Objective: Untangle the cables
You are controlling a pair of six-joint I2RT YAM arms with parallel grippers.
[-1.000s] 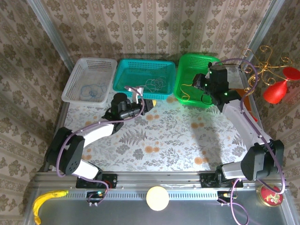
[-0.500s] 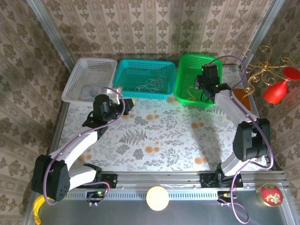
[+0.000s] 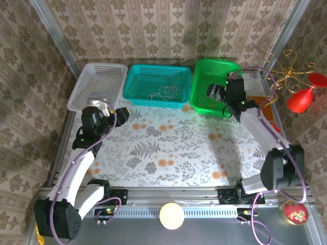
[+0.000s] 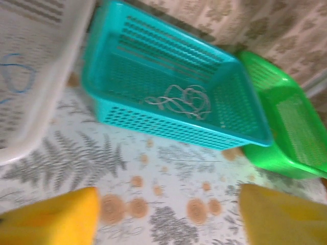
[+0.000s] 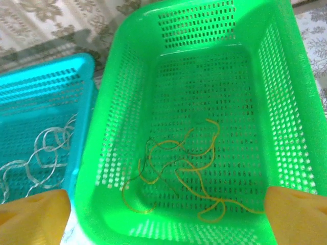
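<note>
The cables lie apart in three baskets. The thin blue cable (image 4: 15,76) is in the white basket (image 3: 88,81). The white cable (image 4: 181,99) is looped in the teal basket (image 3: 137,71), and it also shows at the left of the right wrist view (image 5: 36,153). The yellowish cable (image 5: 189,163) sprawls on the floor of the green basket (image 5: 286,102). My left gripper (image 3: 121,113) hovers high over the patterned table (image 4: 168,219), in front of the white basket, open and empty. My right gripper (image 3: 212,93) hangs above the green basket (image 5: 166,217), open, holding nothing.
A red ornament on a gold wire stand (image 3: 301,97) sits past the table's right edge. A banana (image 3: 51,217), a round pale disc (image 3: 171,215) and a red tin (image 3: 295,213) lie on the metal front rail. Wallpapered walls enclose the back and both sides.
My left arm has swung left, from in front of the teal basket to in front of the white one. The right gripper has shifted slightly while staying over the green basket.
</note>
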